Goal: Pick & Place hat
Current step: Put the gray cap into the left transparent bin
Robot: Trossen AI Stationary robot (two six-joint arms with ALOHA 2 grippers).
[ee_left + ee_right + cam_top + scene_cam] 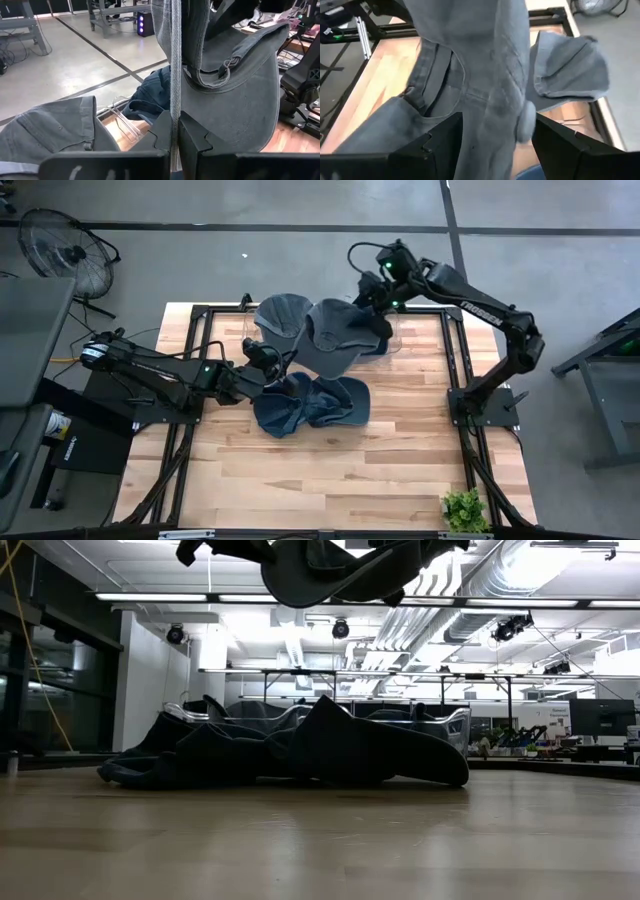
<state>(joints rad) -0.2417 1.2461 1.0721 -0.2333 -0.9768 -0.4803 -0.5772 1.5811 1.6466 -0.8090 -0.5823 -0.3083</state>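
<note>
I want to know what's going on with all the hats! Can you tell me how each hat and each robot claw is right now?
Lifted grey hat: up in the air, held between both arms.
Dark blue hats: lying in a crumpled heap on the table.
Grey hat at the back: resting at the table's far edge.
Left gripper: shut on the lifted hat's rim.
Right gripper: open around the lifted hat's fabric.

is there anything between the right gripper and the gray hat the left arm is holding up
Nothing visible. The left gripper is shut on the gray hat's edge, holding it above the table. The hat's fabric hangs right between the open fingers of the right gripper, with no other object in between.
</note>
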